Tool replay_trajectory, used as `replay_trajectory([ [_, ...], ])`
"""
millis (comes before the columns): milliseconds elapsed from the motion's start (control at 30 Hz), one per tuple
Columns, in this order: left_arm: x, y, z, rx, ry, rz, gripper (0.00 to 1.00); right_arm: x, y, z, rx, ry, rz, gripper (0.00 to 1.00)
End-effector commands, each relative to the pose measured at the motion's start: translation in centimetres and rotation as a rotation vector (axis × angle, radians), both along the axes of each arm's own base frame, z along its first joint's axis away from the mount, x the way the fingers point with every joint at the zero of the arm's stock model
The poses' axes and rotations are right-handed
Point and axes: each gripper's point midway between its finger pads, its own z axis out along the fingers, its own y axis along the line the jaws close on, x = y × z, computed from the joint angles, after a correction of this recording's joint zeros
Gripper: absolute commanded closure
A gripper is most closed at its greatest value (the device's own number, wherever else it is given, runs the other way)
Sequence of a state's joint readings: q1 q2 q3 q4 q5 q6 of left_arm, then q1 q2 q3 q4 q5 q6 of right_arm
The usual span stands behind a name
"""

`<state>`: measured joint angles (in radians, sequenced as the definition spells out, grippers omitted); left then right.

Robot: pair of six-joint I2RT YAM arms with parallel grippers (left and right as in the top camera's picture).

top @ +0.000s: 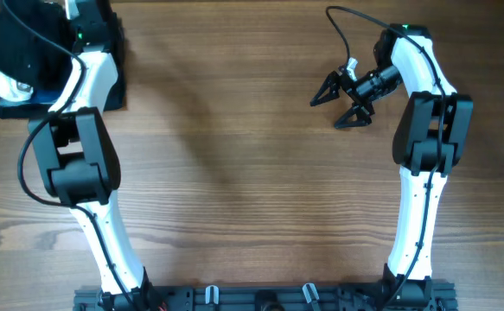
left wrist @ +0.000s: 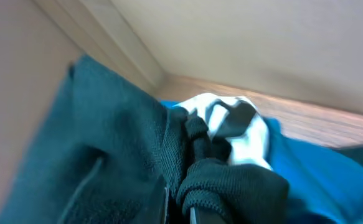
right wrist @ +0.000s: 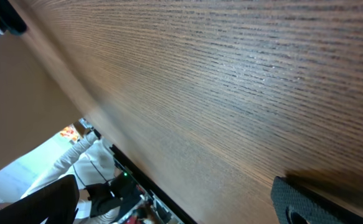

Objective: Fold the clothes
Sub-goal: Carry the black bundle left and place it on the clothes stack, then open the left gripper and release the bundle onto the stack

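The clothes [top: 18,47], a plain black garment, are bunched at the table's far left corner on top of a small stack. My left gripper [left wrist: 190,211] is shut on a fold of this black fabric [left wrist: 106,155], which fills the left wrist view. From overhead the cloth hides the left fingers. My right gripper [top: 329,112] hangs open over bare wood at the far right, holding nothing. Both of its fingers show in the right wrist view.
Under the black garment lies a stack of other garments: white [top: 5,84] [left wrist: 231,124] and blue [top: 61,86] [left wrist: 306,162] on a dark layer [top: 70,105]. The wooden table [top: 234,173] stretches between the arms. The arm mounts line the near edge [top: 260,298].
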<state>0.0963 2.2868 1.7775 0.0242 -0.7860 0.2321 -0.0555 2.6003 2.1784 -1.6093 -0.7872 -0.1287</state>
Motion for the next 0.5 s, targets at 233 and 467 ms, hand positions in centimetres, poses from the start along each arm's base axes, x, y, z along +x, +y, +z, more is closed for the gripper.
replay_trajectory([
  [233,0.8,-2.7,-9.5,-0.157,0.092,-0.052,0.00,-0.4,0.0,-1.1,-0.007,0.030,0.007,0.00],
  [467,3.2,-8.0,-6.7,-0.119,0.007,-0.129,0.00,-0.3,0.0,-1.2,-0.007,0.027,0.007,0.00],
])
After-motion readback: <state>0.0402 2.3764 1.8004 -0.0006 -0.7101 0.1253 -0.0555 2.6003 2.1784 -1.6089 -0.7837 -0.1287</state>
